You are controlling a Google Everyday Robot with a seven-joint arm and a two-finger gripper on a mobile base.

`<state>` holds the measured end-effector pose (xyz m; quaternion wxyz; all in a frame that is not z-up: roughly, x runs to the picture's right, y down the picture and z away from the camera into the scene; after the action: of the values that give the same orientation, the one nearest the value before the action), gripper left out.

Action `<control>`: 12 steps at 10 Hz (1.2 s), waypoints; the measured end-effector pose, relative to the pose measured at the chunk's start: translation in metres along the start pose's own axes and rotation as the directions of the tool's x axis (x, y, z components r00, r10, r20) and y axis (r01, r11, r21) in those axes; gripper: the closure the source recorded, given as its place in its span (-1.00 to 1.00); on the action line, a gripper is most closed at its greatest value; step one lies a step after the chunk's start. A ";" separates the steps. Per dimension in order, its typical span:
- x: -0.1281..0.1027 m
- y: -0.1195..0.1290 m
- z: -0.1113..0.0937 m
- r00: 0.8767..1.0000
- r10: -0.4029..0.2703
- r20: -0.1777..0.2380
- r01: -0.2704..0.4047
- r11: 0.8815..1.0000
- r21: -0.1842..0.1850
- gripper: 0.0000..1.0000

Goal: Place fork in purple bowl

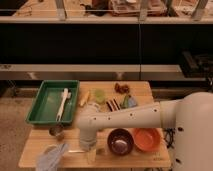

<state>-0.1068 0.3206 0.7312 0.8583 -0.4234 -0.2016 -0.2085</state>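
Fork, slim and silver, lies beside pincer near table front.

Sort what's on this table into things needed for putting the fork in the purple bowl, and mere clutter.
For the job: fork; purple bowl; pincer, low over the table beside the fork.
Just lying about: orange bowl; green tray with white utensil inside; small metal cup.
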 end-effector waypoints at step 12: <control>0.010 -0.001 0.008 0.999 0.019 -0.027 -0.017 0.998 0.057 -0.30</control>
<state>-0.1002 0.3245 0.7422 0.8745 -0.3979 -0.1916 -0.2007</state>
